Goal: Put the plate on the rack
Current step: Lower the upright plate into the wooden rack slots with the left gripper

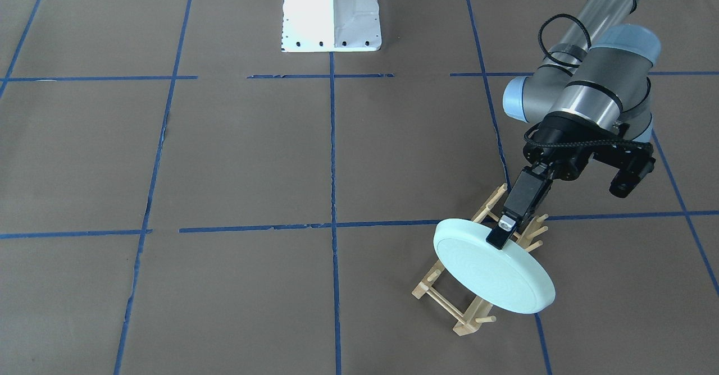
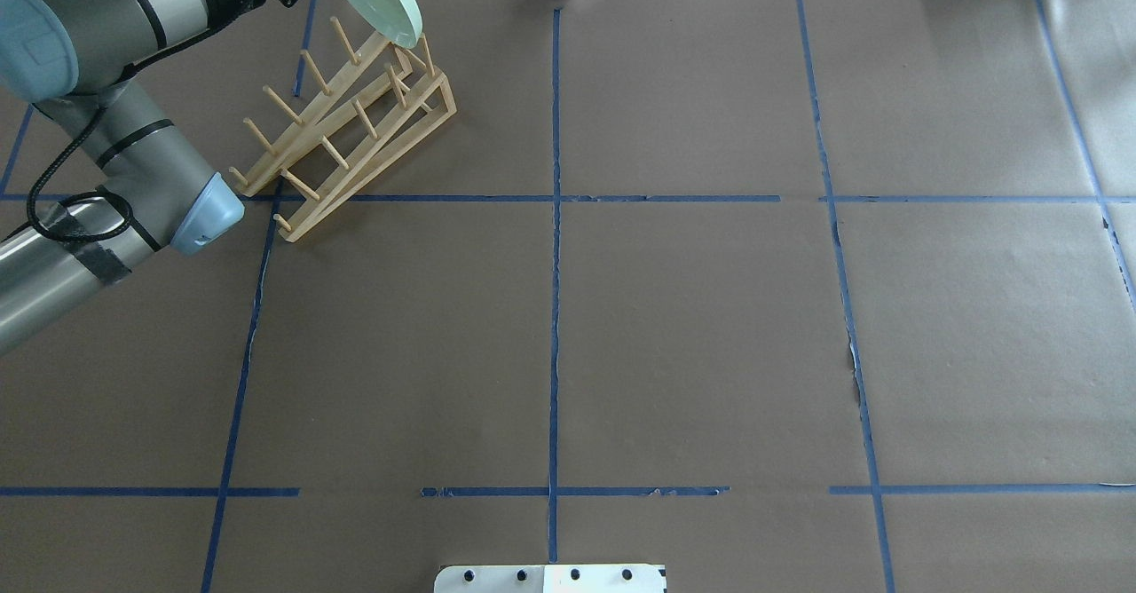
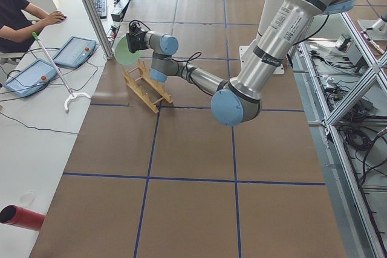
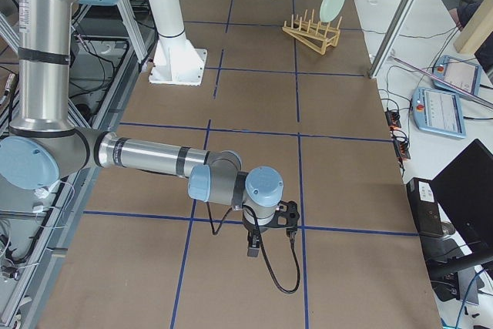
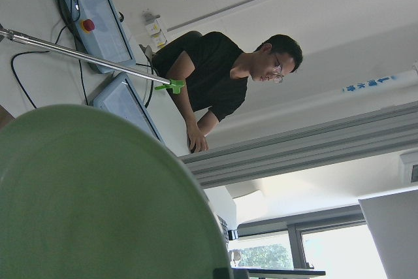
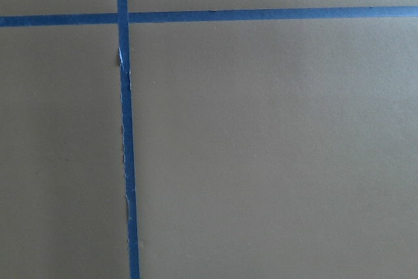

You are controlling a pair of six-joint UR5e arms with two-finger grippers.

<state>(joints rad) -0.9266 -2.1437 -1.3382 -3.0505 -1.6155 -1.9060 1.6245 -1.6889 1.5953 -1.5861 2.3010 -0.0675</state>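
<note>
The plate (image 1: 493, 265) is pinched at its rim by the left gripper (image 1: 500, 239) above the rack (image 1: 425, 286), which could be struck and tipped by a misaligned descent.

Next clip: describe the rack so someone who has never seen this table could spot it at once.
On the brown table crossed by blue tape lines, follow the left arm to its tool, which grips a pale green plate. Just below that plate stands the rack. It is the only wooden thing there: two light rails joined by thin bars, each with a row of pegs.
</note>
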